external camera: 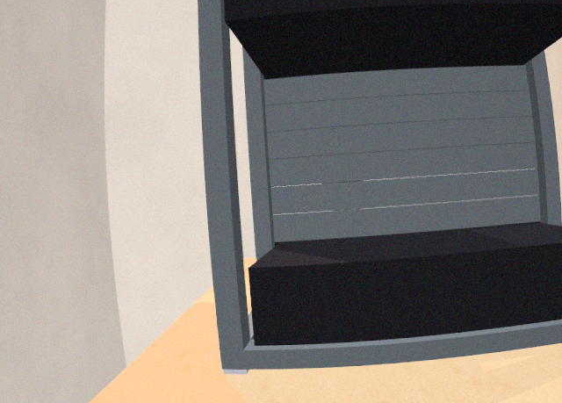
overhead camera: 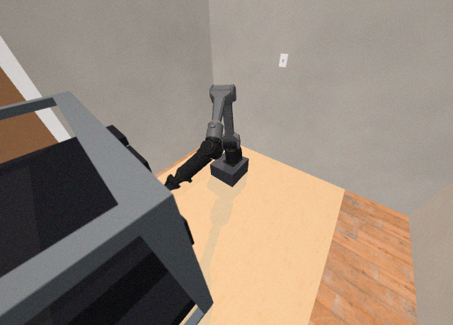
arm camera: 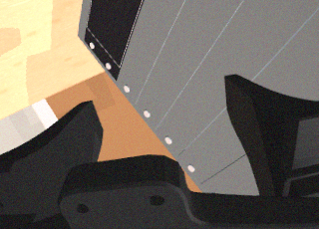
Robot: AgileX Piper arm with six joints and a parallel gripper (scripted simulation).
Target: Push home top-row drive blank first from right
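The grey rack [overhead camera: 110, 161] [external camera: 218, 162] stands at the left of the tan table [overhead camera: 274, 222], its front turned toward the arm. Black pieces [overhead camera: 119, 133] [overhead camera: 188, 231] stick out of that front face; I cannot tell which blank is which. My gripper [overhead camera: 170, 183] [arm camera: 159, 105] is open and empty, low by the rack's front corner. In the wrist view its two dark fingers frame a grey lined panel [arm camera: 219, 30] with white dots along its edge and a black face [arm camera: 123, 4] beside it. The exterior view shows two black chassis boxes [external camera: 385, 294] and grey panels, with no gripper.
The arm's grey base block [overhead camera: 229, 169] sits at the table's far corner, close to two walls. A wood floor [overhead camera: 365, 259] lies beyond the table's right edge. A white wall plate [overhead camera: 283, 59] is on the back wall.
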